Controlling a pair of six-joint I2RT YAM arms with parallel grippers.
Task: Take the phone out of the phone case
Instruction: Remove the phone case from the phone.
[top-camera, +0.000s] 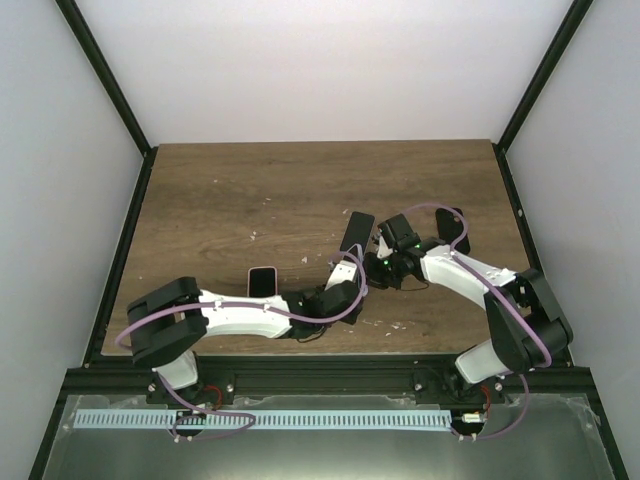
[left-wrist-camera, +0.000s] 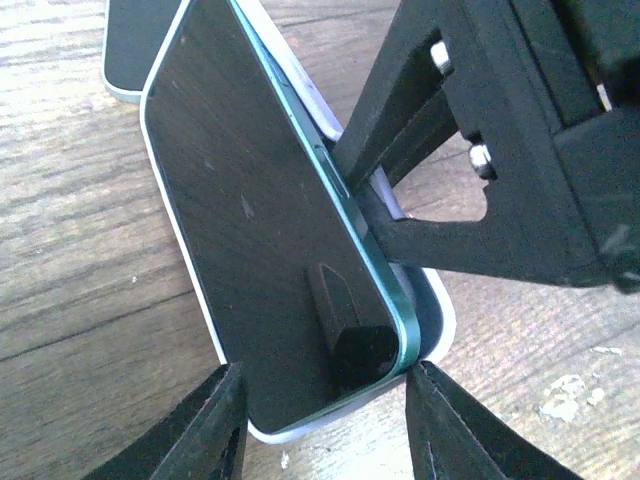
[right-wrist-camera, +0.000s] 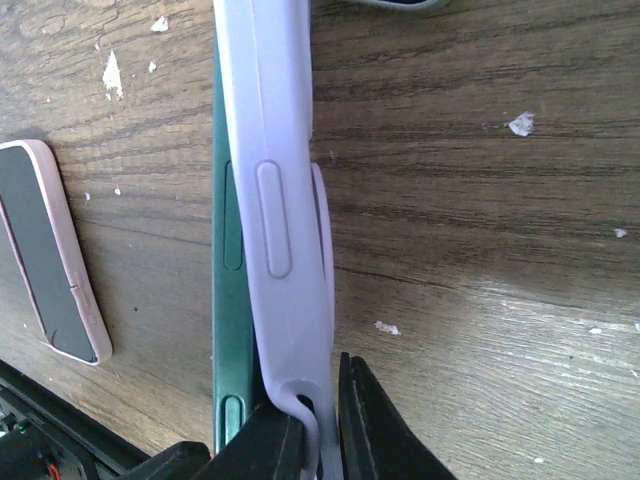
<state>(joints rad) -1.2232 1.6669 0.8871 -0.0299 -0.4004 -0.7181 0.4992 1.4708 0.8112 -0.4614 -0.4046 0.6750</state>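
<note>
The phone (left-wrist-camera: 250, 200) has a dark screen and a green frame, and it stands tilted on one long edge over the wooden table. Its lavender-white phone case (left-wrist-camera: 435, 320) is peeled away along one side. My left gripper (left-wrist-camera: 325, 420) straddles the phone's near end, with one finger on the green frame and the other on the case rim. My right gripper (right-wrist-camera: 325, 420) is shut on the loosened wall of the phone case (right-wrist-camera: 285, 150), beside the bare phone edge (right-wrist-camera: 230, 300). In the top view the phone (top-camera: 356, 232) sits between the left gripper (top-camera: 347, 268) and the right gripper (top-camera: 378, 255).
A second phone in a pink case (top-camera: 262, 282) lies flat near my left forearm and also shows in the right wrist view (right-wrist-camera: 50, 260). A dark cased phone (top-camera: 455, 228) lies behind the right arm. White crumbs dot the wooden table (top-camera: 250, 190).
</note>
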